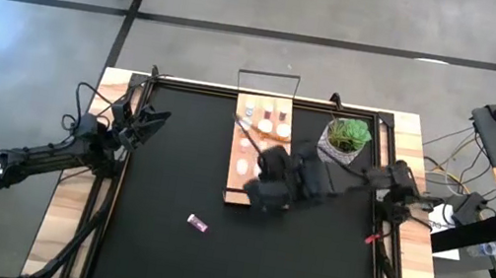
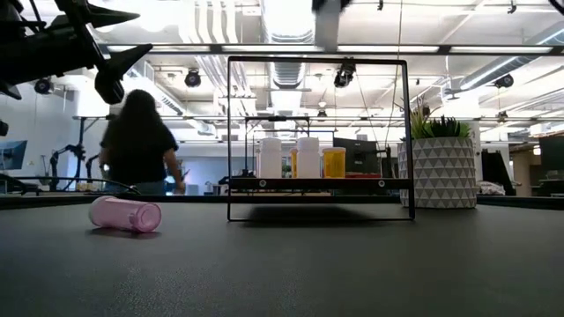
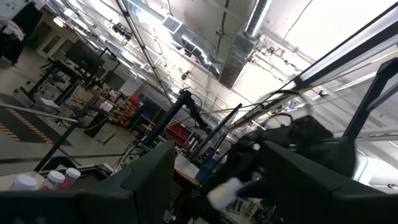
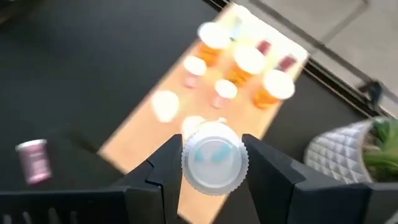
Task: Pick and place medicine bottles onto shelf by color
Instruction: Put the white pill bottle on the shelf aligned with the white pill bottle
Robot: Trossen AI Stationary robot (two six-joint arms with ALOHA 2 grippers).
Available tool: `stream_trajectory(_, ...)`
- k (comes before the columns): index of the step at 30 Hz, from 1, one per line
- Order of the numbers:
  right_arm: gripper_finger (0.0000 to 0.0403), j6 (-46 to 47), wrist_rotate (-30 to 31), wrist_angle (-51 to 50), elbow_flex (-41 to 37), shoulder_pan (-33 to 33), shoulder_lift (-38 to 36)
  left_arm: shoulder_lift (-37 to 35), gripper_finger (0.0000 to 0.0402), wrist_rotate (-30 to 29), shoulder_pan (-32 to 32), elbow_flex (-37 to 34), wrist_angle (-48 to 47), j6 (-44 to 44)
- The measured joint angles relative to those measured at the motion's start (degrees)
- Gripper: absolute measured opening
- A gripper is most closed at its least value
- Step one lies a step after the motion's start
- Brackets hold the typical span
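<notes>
My right hand (image 4: 213, 163) clenched on a white-capped bottle (image 4: 214, 158) above the shelf (image 4: 140, 134); pink bottle (image 1: 198, 222) at 7 o'clock of it; left hand (image 1: 154, 116) released.

Materials and finishes. Tabletop (image 1: 174, 167): covered by a black mat of matt, finely grained texture, bordered by pale, smooth wood at the edges. Shelf (image 4: 146, 127): board of light, smooth wood with a low sheen, carried in a thin dark wire frame. Medicine bottles (image 4: 211, 45): translucent orange, pink and pale plastic bodies with smooth, pale plastic caps; the cap (image 4: 214, 157) between the fingers of the right tool (image 4: 214, 163) has a ribbed rim. Fallen pink bottle (image 2: 126, 214): translucent, slightly glossy plastic. Plant pot (image 2: 438, 172): white, matt, faceted in relief. Both tools, including the left tool (image 1: 144, 123): dark, matt plastic.
</notes>
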Motion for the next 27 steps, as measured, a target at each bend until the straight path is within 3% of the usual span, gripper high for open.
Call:
stream_trajectory(5,0.0139,0.2,-4.4,0.8,-6.8,-7.6,-0.3,0.0,0.0224,0.0,0.0,0.0,0.0,0.0)
stream_trajectory(10,0.0139,0.3,-6.3,10.3,-16.3,-11.5,-1.2,0.0,0.0224,0.0,0.0,0.0,0.0,0.0)
stream_trajectory(21,0.0139,10.0,-9.2,23.1,-36.2,-13.8,-8.0,0.0,0.0224,0.0,0.0,0.0,0.0,0.0)
stream_trajectory(27,0.0139,13.0,-13.9,34.3,-47.2,-13.8,-12.0,0.0,0.0224,0.0,0.0,0.0,0.0,0.0)
